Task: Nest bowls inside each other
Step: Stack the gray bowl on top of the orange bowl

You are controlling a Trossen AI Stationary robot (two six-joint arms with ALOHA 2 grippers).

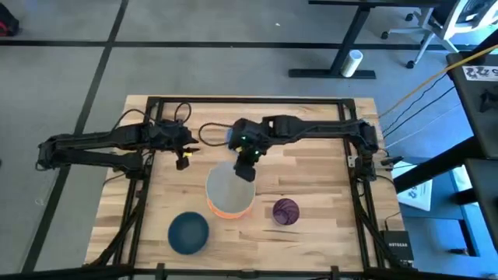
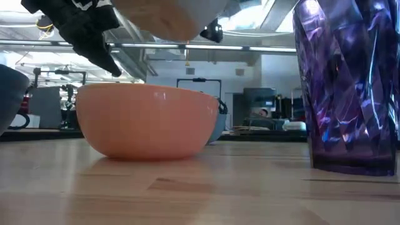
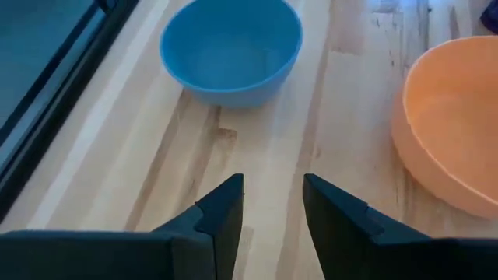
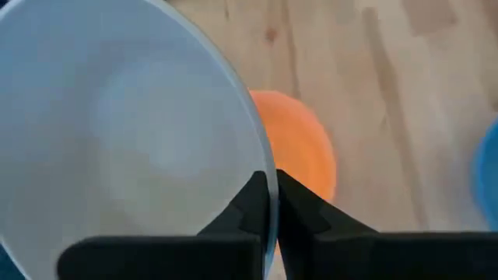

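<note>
A grey-beige bowl point(image 1: 229, 189) hangs over an orange bowl point(image 1: 233, 210) that rests on its base at the table's middle. My right gripper point(image 1: 245, 173) is shut on the grey-beige bowl. A dark teal bowl point(image 1: 188, 232) sits near the front edge, left of the orange one. A light blue bowl point(image 3: 231, 48) stands farther back, partly under my right arm. My left gripper point(image 3: 272, 206) hovers open over bare wood to the left of the bowls, with nothing between its fingers. My right gripper holds the grey-beige bowl by its rim point(image 4: 263, 159), on the bowl's far side. One finger is inside the bowl and one outside. The fingers come from above, pointing down. The bowl is lifted clear, mouth up, its underside point(image 2: 169, 15) above the orange bowl point(image 2: 147, 122).
A purple faceted cup point(image 1: 285, 211) stands right of the orange bowl, close to it. A black metal frame point(image 1: 249, 101) runs along the table's far and side edges. Bare wood lies at the far right and the near right.
</note>
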